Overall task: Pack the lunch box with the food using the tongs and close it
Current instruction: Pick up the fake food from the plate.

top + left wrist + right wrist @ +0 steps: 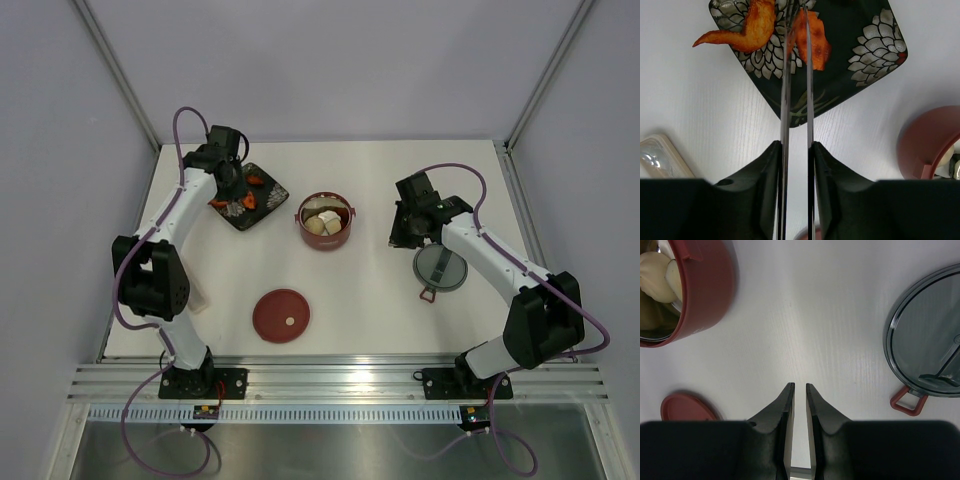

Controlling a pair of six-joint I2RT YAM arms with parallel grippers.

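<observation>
My left gripper is shut on the slim silver tongs, one arm against each finger. The tongs reach over the black patterned tray, where three orange food pieces lie; their arms cross one piece. In the top view the left gripper hovers over the tray. The dark-red lunch box stands at mid-table, uncovered, with pale food inside. My right gripper is open with a narrow gap and holds nothing, to the right of the lunch box.
A flat red lid lies near the front of the table. A grey see-through lid with a red tab lies under the right arm. A clear item sits left of the left gripper.
</observation>
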